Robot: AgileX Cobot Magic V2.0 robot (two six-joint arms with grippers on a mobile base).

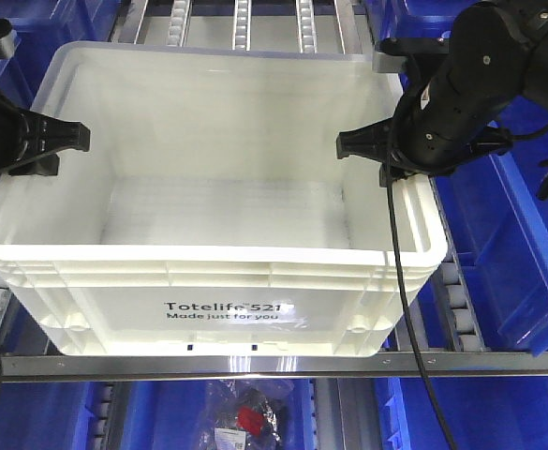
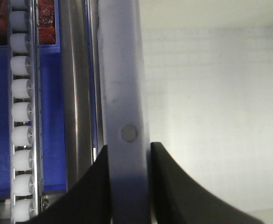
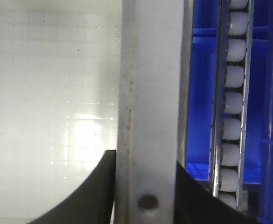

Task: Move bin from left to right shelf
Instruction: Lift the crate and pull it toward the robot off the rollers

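Nearest, on the level below, a clear plastic bag (image 1: 245, 417) with black and red contents lies between blue plastic bins (image 1: 49, 412). Just above it a grey metal front rail (image 1: 498, 366) runs left to right across the shelf.

Right behind that rail sits the large white rectangular plastic tote (image 1: 208, 309), its ribbed front wall printed in black "Totelife 521 Made just for you". It is upright, open at the top and has nothing inside. It rests on the shelf's white roller tracks (image 1: 456, 295), which show beside its right wall.

Midway along the tote's left rim, the black left end effector (image 1: 56, 141) is closed over the rim. In the left wrist view its two fingers (image 2: 173, 191) press the wall from either side, one inside the tote and one outside. The black right end effector (image 1: 367, 145) clamps the right rim in the same way. Its fingers (image 3: 94, 191) sit tight against both faces of that wall, with a black cable (image 1: 400, 309) hanging down from the arm over the tote's near right corner.

To the right, a large blue plastic bin (image 1: 526, 244) stands just beside the tote. Farther back, more metal roller tracks (image 1: 241, 23) run away from the tote's far rim.
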